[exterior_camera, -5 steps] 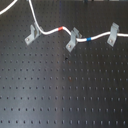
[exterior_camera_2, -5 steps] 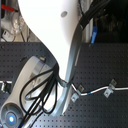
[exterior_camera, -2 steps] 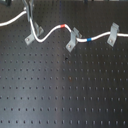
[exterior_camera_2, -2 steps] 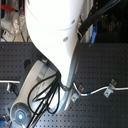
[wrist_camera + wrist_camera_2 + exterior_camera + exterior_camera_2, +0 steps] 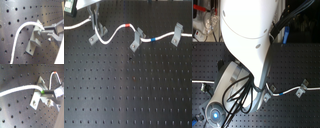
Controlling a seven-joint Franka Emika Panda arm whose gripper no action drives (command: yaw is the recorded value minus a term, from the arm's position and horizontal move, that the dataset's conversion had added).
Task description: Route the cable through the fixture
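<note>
Cable point(image 5: 114, 33) — white cord running across the upper part of the perforated breadboard point(image 5: 129, 95) in the first exterior view. From the first exterior view's left it dips in a loop by the nearest clip, rises to a red tape band point(image 5: 127, 25), passes the middle clip point(image 5: 137, 40), shows a blue tape band point(image 5: 152, 38), and ends at the far clip point(image 5: 177, 34) toward the first exterior view's right. It appears already seated at the middle and far clips; those two hold it in a shallow arc off the board.

Fixture point(image 5: 94, 36) in hand is the clip at the first exterior view's left. In the first wrist view the cable point(image 5: 18, 35) curves up to the top of the fixture point(image 5: 35, 37) and meets the gripper point(image 5: 50, 32) there. In the second wrist view the cable point(image 5: 22, 89) reaches the fixture point(image 5: 38, 94) just where the gripper point(image 5: 48, 94) sits — fingers pressed together on the cord, as far as I can judge; a green mark shows at the pinch point in the first wrist view.

Judgement: the cord is held right at the upright tab so that it can be pushed down behind it. The slack loop beside the fixture gives room for that.

The second exterior view is mostly blocked by the arm point(image 5: 247, 35); this fixture is hidden there.
</note>
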